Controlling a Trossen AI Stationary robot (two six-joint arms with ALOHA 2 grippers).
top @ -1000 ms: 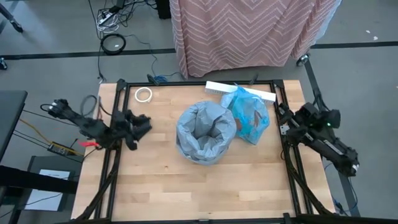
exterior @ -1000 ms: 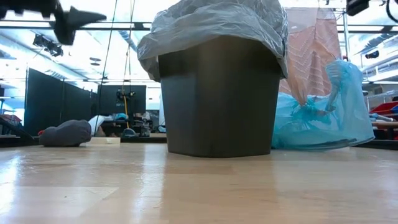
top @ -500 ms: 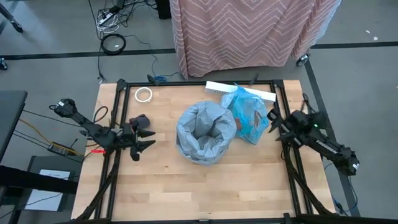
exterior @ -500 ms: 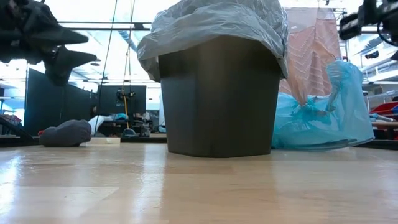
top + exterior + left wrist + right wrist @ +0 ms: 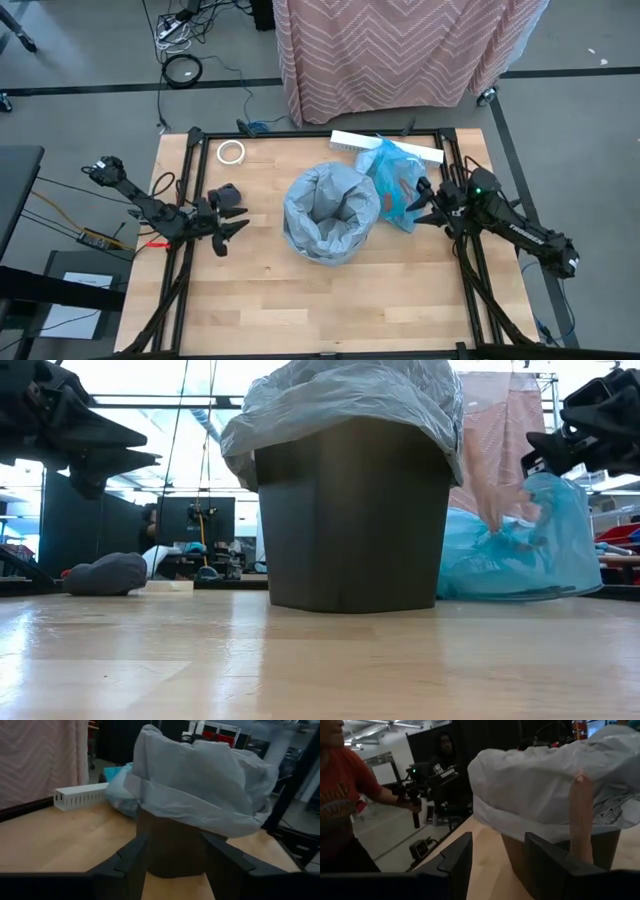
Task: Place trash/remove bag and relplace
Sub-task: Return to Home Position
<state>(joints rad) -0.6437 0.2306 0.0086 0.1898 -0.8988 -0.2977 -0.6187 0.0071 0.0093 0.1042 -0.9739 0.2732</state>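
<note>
**Grey-lined bin [image 5: 330, 212] mid-worktop [image 5: 300, 300], blue bag [image 5: 395, 165] beside it**

Right end effector [image 5: 416, 203], fingers spread and empty, hangs just beside the blue bag, which holds brownish trash [image 5: 402, 195]. The bin lies beyond it, inward. Left end effector [image 5: 232, 234], also spread and empty, faces the bin from farther off. Retreat for both looks outward.

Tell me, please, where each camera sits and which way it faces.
High view: overhead, straight down at the table; both arms, left gripper and right gripper flanking the bin.
Low view: at table-top height, level with the bin and blue bag; both grippers at the upper corners.
Left wrist view: on the left arm, facing the bin past its own open fingers.
Right wrist view: on the right arm, facing the bin's other side past its own fingers; people beyond.
Shared: all four show the grey-lined bin.
</note>
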